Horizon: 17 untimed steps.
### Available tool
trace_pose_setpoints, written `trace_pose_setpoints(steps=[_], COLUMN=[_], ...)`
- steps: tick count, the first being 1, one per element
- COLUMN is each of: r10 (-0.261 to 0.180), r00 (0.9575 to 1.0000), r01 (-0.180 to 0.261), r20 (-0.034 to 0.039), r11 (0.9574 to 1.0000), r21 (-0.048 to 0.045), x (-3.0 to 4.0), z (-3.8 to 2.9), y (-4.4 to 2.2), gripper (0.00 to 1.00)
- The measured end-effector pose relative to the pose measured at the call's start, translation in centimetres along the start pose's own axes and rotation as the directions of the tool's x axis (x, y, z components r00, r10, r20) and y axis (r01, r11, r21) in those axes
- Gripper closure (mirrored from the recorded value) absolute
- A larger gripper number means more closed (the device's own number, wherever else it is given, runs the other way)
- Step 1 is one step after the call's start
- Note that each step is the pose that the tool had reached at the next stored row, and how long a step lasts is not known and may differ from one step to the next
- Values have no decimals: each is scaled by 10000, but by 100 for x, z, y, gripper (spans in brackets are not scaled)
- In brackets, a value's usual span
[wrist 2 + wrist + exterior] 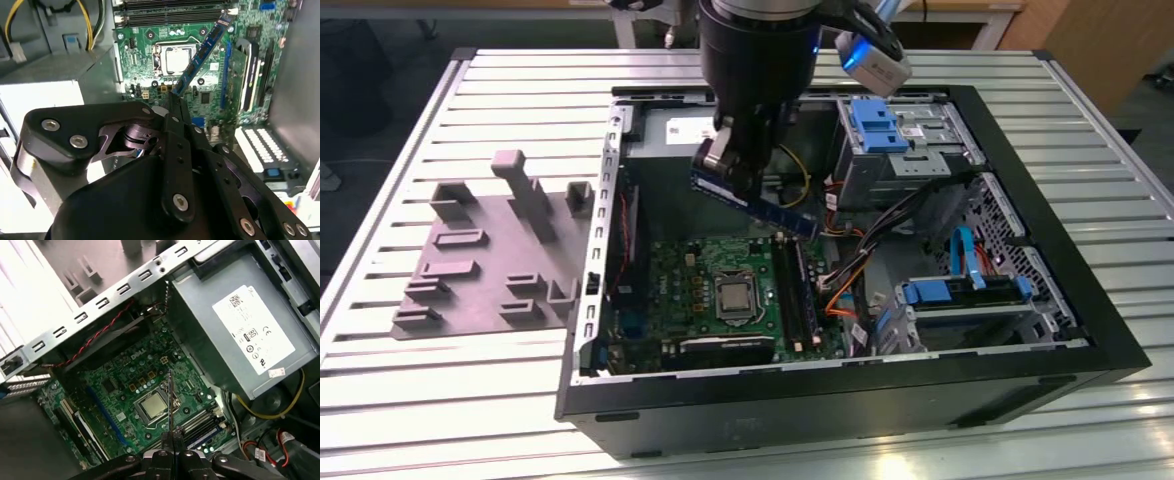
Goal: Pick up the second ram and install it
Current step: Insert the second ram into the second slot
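Note:
The second ram [761,207], a thin blue stick with dark chips, hangs tilted in the air above the open computer case [854,400]. My gripper [720,168] is shut on the middle of it, over the back part of the green motherboard [694,290]. In the second wrist view the second ram [202,50] juts out from my gripper [175,100] over the board. In the first wrist view I see the second ram [170,400] edge-on, clamped by my gripper [173,436]. The long black memory slots [793,290] lie below, towards the case's front.
A grey power supply [240,325] sits beside the motherboard. Blue drive cages [887,125] and orange cables [847,290] fill the exterior view's right of the case. A grey fixture block [480,260] rests on the slatted table [454,390] at the exterior view's left.

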<state>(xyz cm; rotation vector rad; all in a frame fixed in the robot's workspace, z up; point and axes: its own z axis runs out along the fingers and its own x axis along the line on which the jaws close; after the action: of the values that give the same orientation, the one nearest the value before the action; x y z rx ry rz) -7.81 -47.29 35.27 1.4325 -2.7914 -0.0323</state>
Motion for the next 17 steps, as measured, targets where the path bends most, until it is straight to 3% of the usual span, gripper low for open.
trace_pose_setpoints(steps=[4, 9, 13, 17], r10=[735, 1627, 2344, 3036], r00=[9973, 9867, 9721, 9528], r01=[-735, -1627, -2344, -3037], r20=[14, 33, 49, 63], r11=[9973, 9867, 9721, 9528], r21=[4, 7, 8, 8], x=[0, 0, 0, 0], z=[6, 14, 21, 28], y=[0, 0, 0, 0], gripper=[88, 88, 88, 88])
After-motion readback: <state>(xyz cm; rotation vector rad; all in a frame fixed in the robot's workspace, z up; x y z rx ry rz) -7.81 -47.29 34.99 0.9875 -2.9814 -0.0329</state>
